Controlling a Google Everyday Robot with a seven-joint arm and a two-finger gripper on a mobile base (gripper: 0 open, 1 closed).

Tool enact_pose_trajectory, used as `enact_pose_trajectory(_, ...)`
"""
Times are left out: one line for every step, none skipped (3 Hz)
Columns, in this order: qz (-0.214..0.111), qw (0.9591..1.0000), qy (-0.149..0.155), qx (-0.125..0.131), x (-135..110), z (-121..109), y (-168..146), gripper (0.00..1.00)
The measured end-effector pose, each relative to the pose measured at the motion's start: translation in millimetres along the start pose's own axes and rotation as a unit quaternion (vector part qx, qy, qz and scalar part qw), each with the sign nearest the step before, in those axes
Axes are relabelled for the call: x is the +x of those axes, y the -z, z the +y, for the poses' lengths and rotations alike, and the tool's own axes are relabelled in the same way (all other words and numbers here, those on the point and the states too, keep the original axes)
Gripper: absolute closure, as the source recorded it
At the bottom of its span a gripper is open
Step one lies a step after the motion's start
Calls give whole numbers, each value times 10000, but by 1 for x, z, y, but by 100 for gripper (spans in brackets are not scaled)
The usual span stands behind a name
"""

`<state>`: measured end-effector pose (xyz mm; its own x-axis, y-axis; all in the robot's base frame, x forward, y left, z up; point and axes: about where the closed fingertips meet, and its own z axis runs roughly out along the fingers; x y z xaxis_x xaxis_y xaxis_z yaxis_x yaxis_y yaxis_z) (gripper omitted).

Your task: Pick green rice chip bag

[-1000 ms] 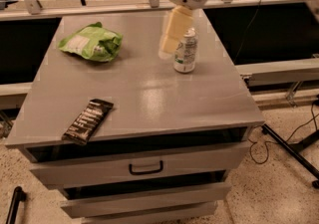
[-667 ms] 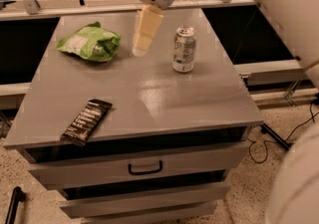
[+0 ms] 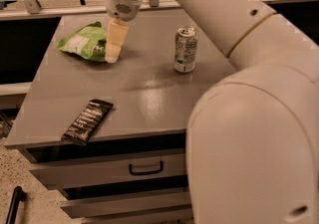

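Observation:
The green rice chip bag is a puffy lime-green foil bag with a white label patch, lying at the back left of the grey cabinet top. My gripper hangs from the white arm that reaches in from the right. It points down at the bag's right edge, well above the surface. Its cream fingers cover part of that edge.
A green-and-white soda can stands upright to the right of the gripper. A flat black snack bar wrapper lies near the front left edge. Drawers with a black handle sit below. My arm's large white body fills the right foreground.
The gripper has moved left, from beside the soda can across the top to the bag's right edge, and lower. The arm now fills far more of the view.

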<state>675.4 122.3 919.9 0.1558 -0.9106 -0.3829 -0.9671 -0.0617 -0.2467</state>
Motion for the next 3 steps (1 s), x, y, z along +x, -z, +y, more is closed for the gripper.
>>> enact_pose_trajectory(210,9995,-173,153,-3,-15,-36,0)
enact_pose_trajectory(256,9983,-364,380,-4,-31,-72,3)
enact_pose_trajectory(148,9974,-521,475,-5,-40,-89,26)
